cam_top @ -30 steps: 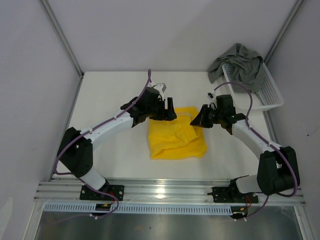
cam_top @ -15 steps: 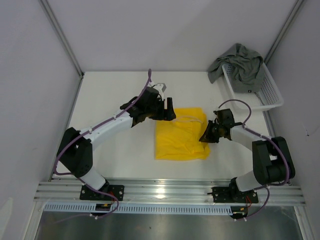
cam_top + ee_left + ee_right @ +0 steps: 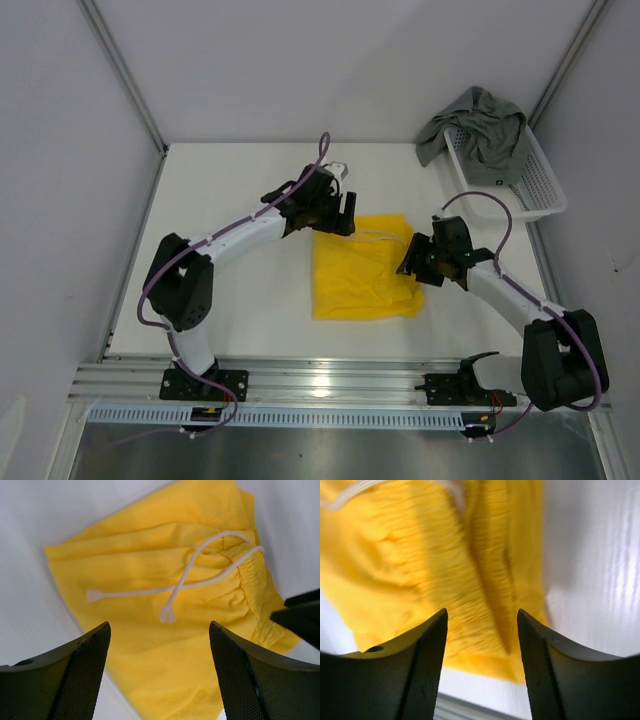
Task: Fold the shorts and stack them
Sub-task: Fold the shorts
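Note:
The bright yellow shorts [image 3: 364,268] lie folded flat on the white table, their white drawstring [image 3: 185,577] showing across the waistband in the left wrist view. My left gripper [image 3: 345,212] hovers open over the far left corner of the yellow shorts [image 3: 165,645], nothing between its fingers. My right gripper [image 3: 405,262] stands open at the right edge, over the gathered waistband [image 3: 470,570], holding nothing. The grey-green shorts [image 3: 478,124] hang crumpled over the basket at the back right.
A white mesh basket [image 3: 532,181] stands at the back right against the wall. The metal rail [image 3: 320,385] with both arm bases runs along the near edge. Grey walls close in the table on three sides.
My right gripper pulled the yellow shorts' edge to the right, then let go and opened. The shorts now lie flatter. My left arm shifted slightly, still open.

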`<state>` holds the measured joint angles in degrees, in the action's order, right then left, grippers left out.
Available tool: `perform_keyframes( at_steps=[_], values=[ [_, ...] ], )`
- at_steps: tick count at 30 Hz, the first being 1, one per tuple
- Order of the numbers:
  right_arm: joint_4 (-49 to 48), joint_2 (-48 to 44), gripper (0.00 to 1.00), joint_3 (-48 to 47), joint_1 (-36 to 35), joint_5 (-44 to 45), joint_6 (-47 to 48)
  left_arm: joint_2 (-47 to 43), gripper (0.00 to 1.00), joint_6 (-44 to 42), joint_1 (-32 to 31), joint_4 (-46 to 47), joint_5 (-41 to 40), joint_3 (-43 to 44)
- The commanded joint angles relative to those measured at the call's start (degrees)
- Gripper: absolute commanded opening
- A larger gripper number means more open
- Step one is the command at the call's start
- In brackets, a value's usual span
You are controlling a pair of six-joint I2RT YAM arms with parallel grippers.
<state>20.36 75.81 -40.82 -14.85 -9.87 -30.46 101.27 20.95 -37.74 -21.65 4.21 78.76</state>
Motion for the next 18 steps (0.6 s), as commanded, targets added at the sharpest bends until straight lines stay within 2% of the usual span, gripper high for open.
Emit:
perform_keyframes(
  at_steps=[1, 6, 9, 13, 15, 16, 18],
  values=[
    [4.95, -5.84, 0.62, -2.6, -4.56, 4.41, -1.79, 2.42, 0.81, -5.83, 1.08, -2.95, -1.92, 7.01],
    [3.81, -12.88, 0.6, 0.29, -16.84, 9.78, -11.61, 6.03, 0.81, -7.5, 3.81, -2.87, 3.25, 12.64],
    [2.5, -12.62, 0.58, 1.35, -20.03, 9.87, -15.23, 9.98, 0.81, -9.17, 3.81, -4.36, 4.66, 16.59],
    [2.94, -13.93, 0.57, 4.76, -23.11, 14.44, -25.05, 15.44, 0.81, -10.75, 3.9, -6.12, 5.98, 22.05],
    [-1.45, -17.78, 0.71, 7.84, -23.55, 14.0, -29.46, 17.8, 0.81, -11.11, 3.99, -6.21, 6.95, 23.01],
    [-2.16, -18.85, 0.96, 9.77, -24.6, 15.13, -34.79, 18.34, 0.81, -11.02, 4.16, -6.13, 7.65, 22.93],
    [-0.59, -20.0, 1.0, 9.71, -26.27, 16.98, -38.61, 19.31, 0.81, -10.58, 4.42, -5.25, 9.85, 22.05]
  ],
)
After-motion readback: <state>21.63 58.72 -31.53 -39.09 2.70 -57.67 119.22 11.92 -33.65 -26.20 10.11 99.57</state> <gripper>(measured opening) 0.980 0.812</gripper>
